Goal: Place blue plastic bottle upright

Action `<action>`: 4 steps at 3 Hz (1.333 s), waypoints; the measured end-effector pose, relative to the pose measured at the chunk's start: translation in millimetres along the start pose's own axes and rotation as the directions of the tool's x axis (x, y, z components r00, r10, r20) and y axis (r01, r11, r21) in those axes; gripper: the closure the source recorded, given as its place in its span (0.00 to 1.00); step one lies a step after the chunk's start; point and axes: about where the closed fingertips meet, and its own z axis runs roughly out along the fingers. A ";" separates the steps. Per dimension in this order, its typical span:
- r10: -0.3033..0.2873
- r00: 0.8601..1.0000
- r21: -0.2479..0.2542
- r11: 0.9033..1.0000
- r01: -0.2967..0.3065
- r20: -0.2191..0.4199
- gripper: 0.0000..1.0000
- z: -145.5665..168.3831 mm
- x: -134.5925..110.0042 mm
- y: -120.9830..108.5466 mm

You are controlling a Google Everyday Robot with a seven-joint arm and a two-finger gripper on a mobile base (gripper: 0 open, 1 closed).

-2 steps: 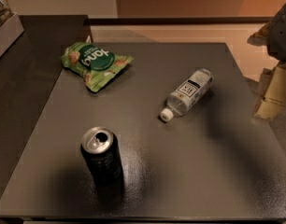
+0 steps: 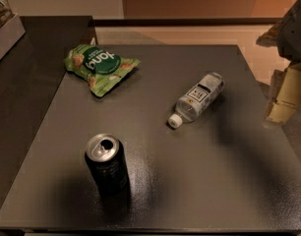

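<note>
- Nothing on the table has really moved since the earlier frame. The bottle, can and snack bag are all in the same spots, and the arm at the right edge has barely shifted, if at all.
- The blue plastic bottle (image 2: 199, 97) is lying on its side on the dark grey table (image 2: 214, 191), a bit right of centre. Its white cap (image 2: 175, 121) points toward the near-left and its base toward the far-right. The white label with dark print faces up.
- The gripper (image 2: 287, 95) hangs at the right edge of the view, out past the table's right side and roughly level with the bottle. It's well apart from the bottle and not touching it. I only get a beige part of it below the darker arm body (image 2: 295, 28), but it's fully open. I can't see anything held in it either.
- A black drink can (image 2: 107, 165) stands upright near the front-left of the table with its tab hole open on top, well apart from the bottle.
- A green snack bag (image 2: 99, 67) lies flat at the far-left corner of the table.
- A second dark surface (image 2: 37, 58) butts up against the table on the left, with a pale box (image 2: 5, 31) at its far corner.
</note>
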 end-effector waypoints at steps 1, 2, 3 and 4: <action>-0.077 0.997 -0.013 0.997 0.077 0.003 0.00 10.4 -15.9 -11.5; -0.165 0.986 -0.037 0.985 0.166 0.025 0.00 31.0 -35.6 -28.7; -0.266 0.963 -0.062 0.961 0.269 0.049 0.00 54.3 -54.8 -38.8; -0.370 0.927 -0.095 0.923 0.374 0.056 0.00 79.2 -63.3 -46.2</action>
